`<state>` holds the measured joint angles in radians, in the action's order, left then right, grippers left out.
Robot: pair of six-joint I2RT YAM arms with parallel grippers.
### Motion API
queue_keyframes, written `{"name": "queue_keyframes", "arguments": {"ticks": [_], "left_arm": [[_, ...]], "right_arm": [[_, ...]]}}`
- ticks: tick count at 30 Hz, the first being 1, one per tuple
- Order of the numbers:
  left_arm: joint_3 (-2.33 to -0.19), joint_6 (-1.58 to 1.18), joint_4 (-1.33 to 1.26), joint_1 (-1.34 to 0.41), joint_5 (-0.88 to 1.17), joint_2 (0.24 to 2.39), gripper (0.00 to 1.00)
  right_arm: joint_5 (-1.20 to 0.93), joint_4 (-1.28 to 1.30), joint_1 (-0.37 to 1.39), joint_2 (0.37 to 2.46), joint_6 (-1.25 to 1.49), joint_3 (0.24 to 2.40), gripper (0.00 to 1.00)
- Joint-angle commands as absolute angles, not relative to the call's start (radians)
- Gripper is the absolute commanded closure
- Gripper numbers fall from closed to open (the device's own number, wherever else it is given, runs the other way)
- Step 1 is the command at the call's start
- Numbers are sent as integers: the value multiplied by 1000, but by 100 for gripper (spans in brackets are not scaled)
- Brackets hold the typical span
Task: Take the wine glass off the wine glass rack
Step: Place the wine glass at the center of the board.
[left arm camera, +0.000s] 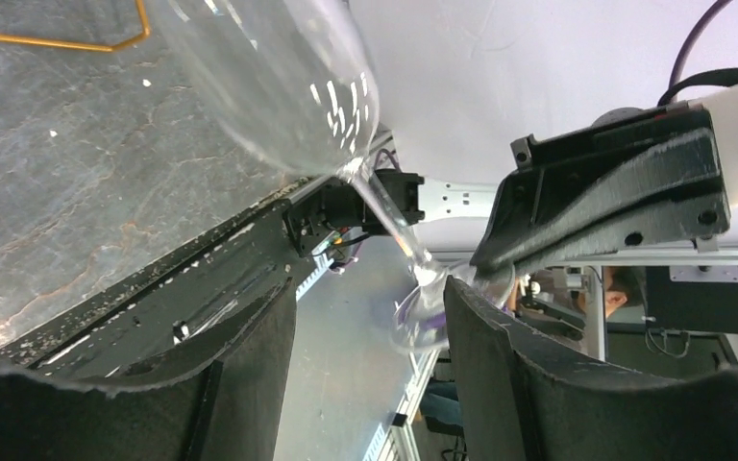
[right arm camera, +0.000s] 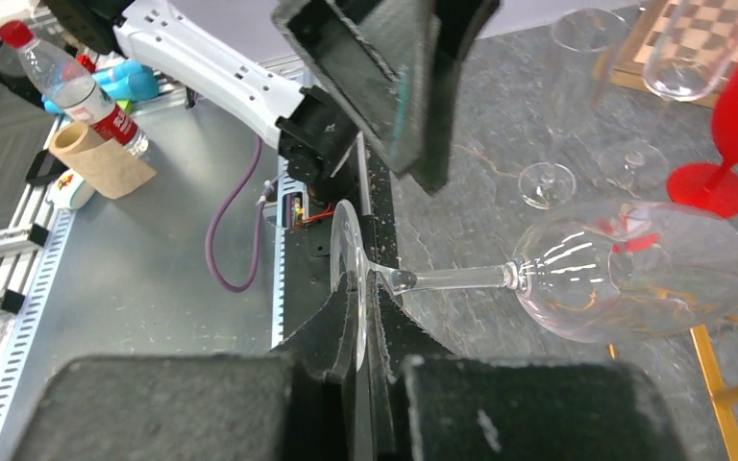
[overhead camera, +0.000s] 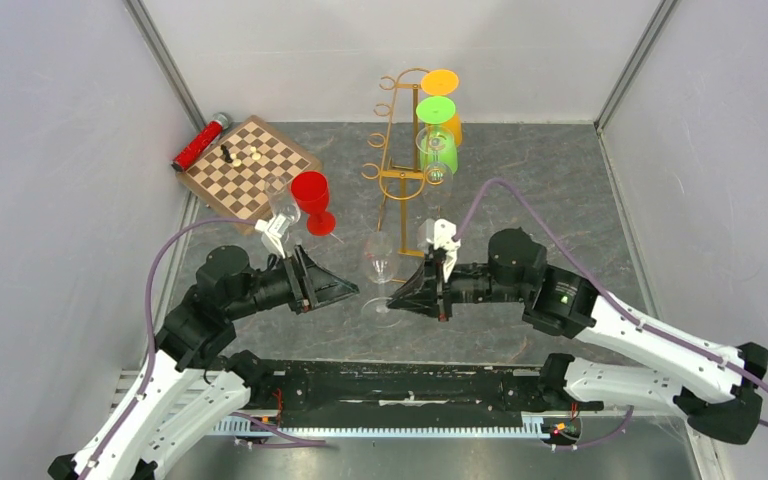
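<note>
My right gripper (right arm camera: 360, 288) is shut on the thin foot of a clear wine glass (right arm camera: 634, 269), pinching the foot edge-on. The stem and bowl point away from the fingers. In the top view this wine glass (overhead camera: 379, 262) hangs between the two arms, in front of the gold wine glass rack (overhead camera: 397, 160) and apart from it. My left gripper (left arm camera: 370, 312) is open. The glass's foot sits just off its right finger (left arm camera: 500, 355), and nothing is clamped between its fingers. From above, the left gripper (overhead camera: 352, 290) faces the right gripper (overhead camera: 396, 298) across the foot.
An orange glass (overhead camera: 441, 84), a green glass (overhead camera: 437, 110) and a clear one (overhead camera: 436, 165) hang on the rack's right side. A red goblet (overhead camera: 312, 197) and a clear glass (overhead camera: 282, 212) stand by the chessboard (overhead camera: 248, 165). A red can (overhead camera: 200, 143) lies at the left wall.
</note>
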<state>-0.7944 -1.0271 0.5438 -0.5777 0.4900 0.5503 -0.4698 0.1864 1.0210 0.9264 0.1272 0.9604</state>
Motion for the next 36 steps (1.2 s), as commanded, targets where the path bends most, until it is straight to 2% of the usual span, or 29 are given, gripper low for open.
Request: {"name": "queue_keyframes", "arguments": {"ticks": [1,22,36], "left_arm": [[-761,-1117,444,-572,560,530,35],[-689,-1215,407,-572,627,485,38],[-667,-1250,341,-573,665,499,77]], "right_arm": [[-365,71,1122,959,30,1045,100],[-70,-61,1377,1040,-184,1067,100],[72,-64,1458,1071,-269,1066,100]]}}
